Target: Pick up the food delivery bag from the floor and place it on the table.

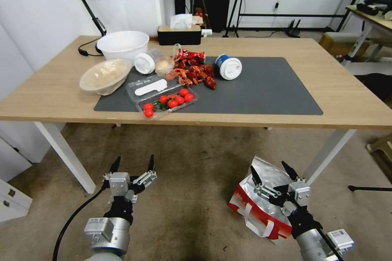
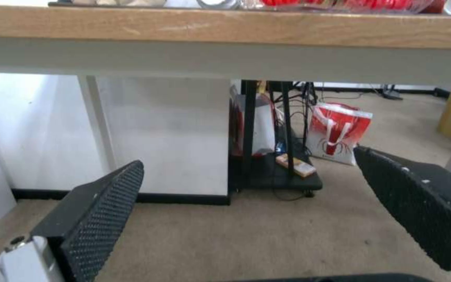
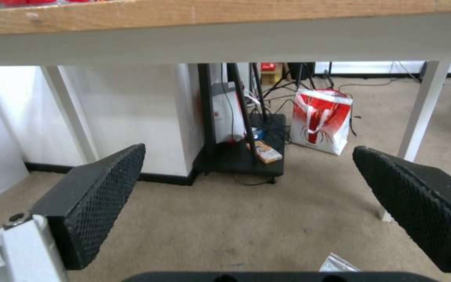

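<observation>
Bag on floor — white, red band, foil lining; right pincer agape above it, left pincer agape.

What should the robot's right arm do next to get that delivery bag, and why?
Probably lower the open right gripper onto the food delivery bag, which lies on the floor just beneath it, ungrasped. The left gripper hangs open, apart.

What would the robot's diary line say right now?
bag: on floor, near table leg | right gripper: open, above bag | left gripper: open, empty
</observation>
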Robot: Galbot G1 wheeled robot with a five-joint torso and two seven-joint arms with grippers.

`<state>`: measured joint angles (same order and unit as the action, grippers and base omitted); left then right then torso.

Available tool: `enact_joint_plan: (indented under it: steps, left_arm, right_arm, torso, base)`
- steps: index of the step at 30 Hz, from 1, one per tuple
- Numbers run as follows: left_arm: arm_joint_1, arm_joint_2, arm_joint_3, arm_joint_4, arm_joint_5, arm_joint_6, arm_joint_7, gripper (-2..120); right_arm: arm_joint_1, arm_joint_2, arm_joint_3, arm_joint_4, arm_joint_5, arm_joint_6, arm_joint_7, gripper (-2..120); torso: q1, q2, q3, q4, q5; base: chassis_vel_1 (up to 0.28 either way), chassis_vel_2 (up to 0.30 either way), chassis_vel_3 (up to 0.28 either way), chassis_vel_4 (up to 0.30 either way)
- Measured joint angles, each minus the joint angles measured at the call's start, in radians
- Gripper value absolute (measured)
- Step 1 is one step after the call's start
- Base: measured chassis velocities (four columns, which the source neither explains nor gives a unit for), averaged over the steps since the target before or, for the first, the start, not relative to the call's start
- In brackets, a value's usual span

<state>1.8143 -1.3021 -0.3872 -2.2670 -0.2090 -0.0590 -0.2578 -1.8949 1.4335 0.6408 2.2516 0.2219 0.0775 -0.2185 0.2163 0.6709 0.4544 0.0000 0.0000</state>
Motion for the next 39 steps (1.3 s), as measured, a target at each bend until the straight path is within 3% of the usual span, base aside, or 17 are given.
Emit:
enact_joint_plan:
  steps: [39]
  left_arm:
    - [-0.012, 0.015, 0.004, 0.024, -0.017, 0.000, -0.007, 100]
  right_arm:
    - [0.015, 0.013, -0.006, -0.037, -0.002, -0.006, -0.009, 100]
  torso:
    - [-0.062, -0.162, -0.101, 0.0000, 0.0000]
  base:
    - [0.000, 0.000, 0.000, 0.000]
